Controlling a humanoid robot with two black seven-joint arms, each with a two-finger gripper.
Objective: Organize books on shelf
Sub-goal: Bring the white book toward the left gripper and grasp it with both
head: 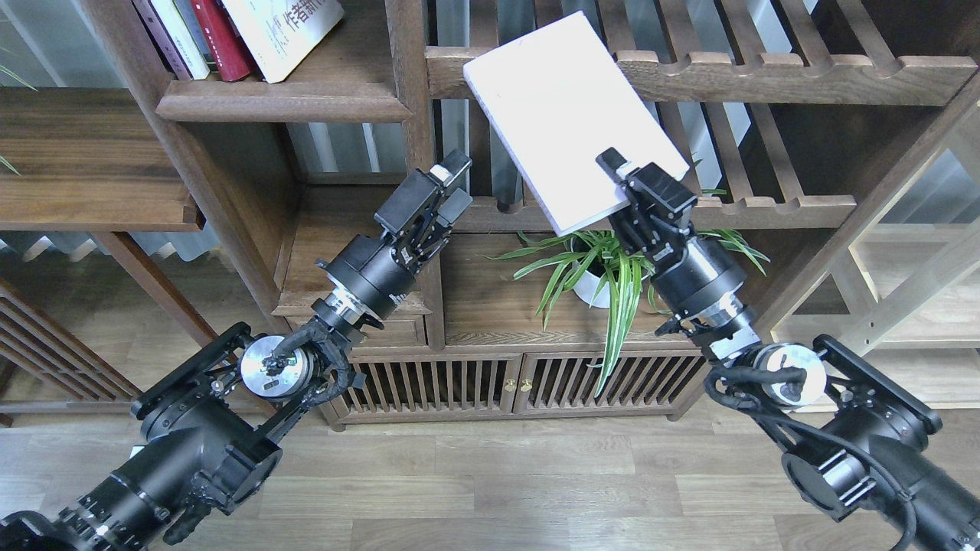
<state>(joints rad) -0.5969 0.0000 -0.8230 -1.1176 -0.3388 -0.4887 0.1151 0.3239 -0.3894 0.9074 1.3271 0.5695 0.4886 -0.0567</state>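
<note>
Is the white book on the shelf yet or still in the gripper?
In the gripper. The right gripper clamps the lavender-white book by its lower corner, tilted in front of the slatted racks, right of the shelf.

Shelf (283, 103) has free room right of the leaning books (230, 34), up to the upright post (409, 115). Left gripper (452, 187) & held pale book (570, 115) stand close before the post.

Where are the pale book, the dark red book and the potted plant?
pale book (563, 107), head view, cover centre
dark red book (223, 38), head view, spine
potted plant (589, 289), head view, white pot
</note>
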